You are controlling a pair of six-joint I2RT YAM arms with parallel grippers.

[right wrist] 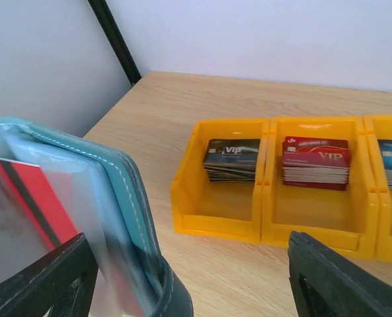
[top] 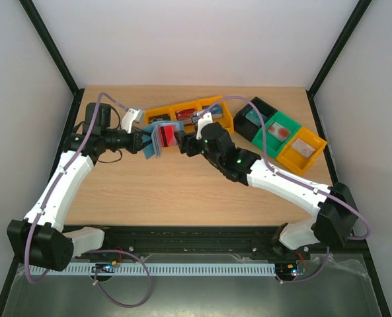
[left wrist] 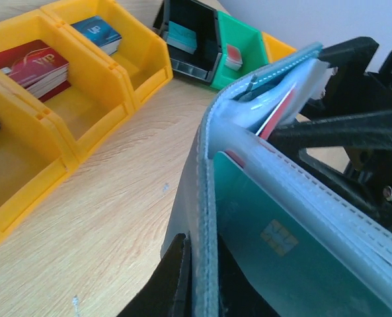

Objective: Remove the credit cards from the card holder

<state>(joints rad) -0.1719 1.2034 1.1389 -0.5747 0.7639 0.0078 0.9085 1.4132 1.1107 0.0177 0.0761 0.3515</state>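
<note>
Left gripper [top: 142, 140] pinches card holder [top: 155, 140]; red card [left wrist: 278, 115], teal card [left wrist: 275, 238] still sleeved. Right gripper [top: 180, 141] spread at its 3 o'clock.

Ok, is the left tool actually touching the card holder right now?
Touching. The left wrist view shows the left tool shut on the card holder, with dark tool surfaces pressed against both sides of its teal cover at the bottom of the picture.

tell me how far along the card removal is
Done: nothing certain; card stacks lie in the yellow bins, origin unclear. In hand: the left hand is shut on the card holder, lifted and spread open, with the open right hand beside it. Left: a red card and a teal chip card sit in its sleeves.
</note>
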